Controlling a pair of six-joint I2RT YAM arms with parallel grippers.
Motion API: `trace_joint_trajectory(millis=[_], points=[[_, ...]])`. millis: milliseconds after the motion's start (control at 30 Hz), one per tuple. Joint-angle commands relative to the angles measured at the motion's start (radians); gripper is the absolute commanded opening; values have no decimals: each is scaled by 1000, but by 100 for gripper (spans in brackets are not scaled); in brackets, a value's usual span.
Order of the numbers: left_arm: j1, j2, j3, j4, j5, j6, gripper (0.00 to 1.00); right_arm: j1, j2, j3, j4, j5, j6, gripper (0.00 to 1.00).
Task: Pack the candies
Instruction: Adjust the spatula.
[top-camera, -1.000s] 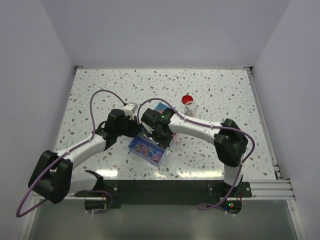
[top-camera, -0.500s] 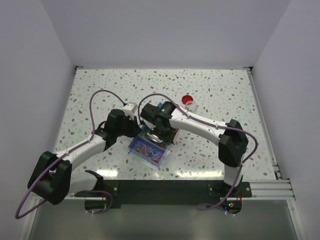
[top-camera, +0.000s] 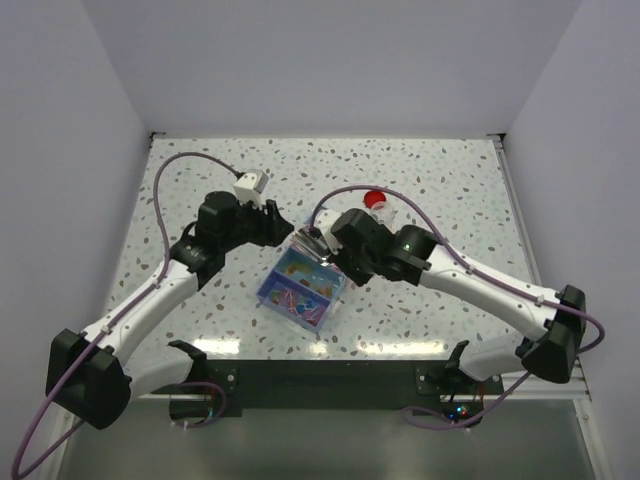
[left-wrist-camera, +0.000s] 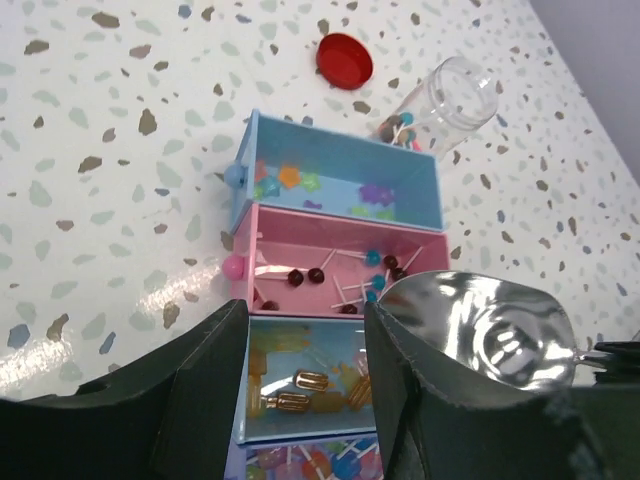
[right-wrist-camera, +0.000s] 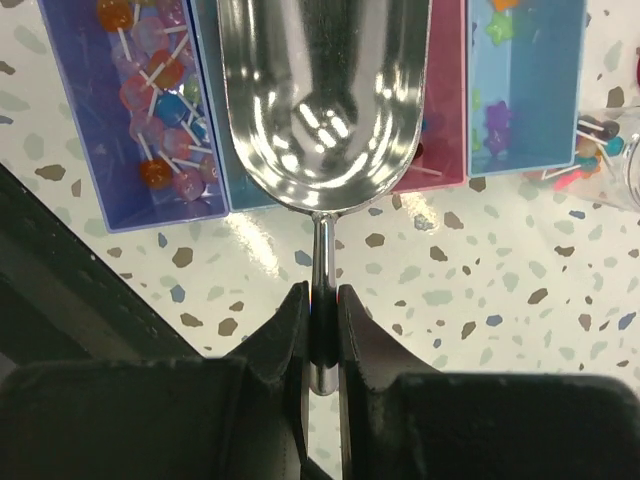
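The candies lie sorted in a compartment tray (top-camera: 283, 303): amber wrapped ones (left-wrist-camera: 300, 385) in a blue bin, lollipops (right-wrist-camera: 150, 100) in the purple bin, dark balls on sticks in the pink bin (left-wrist-camera: 300, 240), star shapes in the light-blue bin (right-wrist-camera: 525, 80). My left gripper (left-wrist-camera: 305, 390) hovers open beside the tray's left side, with nothing between its fingers. My right gripper (right-wrist-camera: 322, 320) is shut on the thin handle of a shiny metal scoop (right-wrist-camera: 320, 100). The scoop's bowl is empty and hangs over the middle bins. From above, both grippers (top-camera: 283, 228) (top-camera: 335, 245) flank the tray's far end.
A clear jar (left-wrist-camera: 440, 100) stands upright just beyond the tray, a few lollipops at its bottom. The round red lid (left-wrist-camera: 345, 58) rests on the speckled table (top-camera: 200, 170) behind it. White walls close in the table's sides.
My left gripper has lifted back from the tray and its jaws have opened. The right arm has risen, lifting the scoop higher over the tray.
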Motion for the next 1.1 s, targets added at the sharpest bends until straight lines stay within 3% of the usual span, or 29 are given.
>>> trace_joint_trajectory(millis=[0,300,600,700,933,1033,1067], points=[[2,-26,107,-43,44,-49,55,3,-107,-96,251,14,-44,0],[3,-3,169,-53,199,-161,50,3,-222,-249,394,29,-72,0],[3,40,178,-146,143,-170,49,3,-248,-294,450,16,-87,0],[3,59,184,-135,158,-181,40,3,-248,-303,464,10,-86,0],[3,73,173,-89,208,-264,0,3,-262,-340,510,26,-76,0],[11,79,167,-72,221,-322,0,3,-280,-372,558,31,-61,0],[26,83,163,-58,234,-344,0,3,-282,-378,564,33,-57,5]])
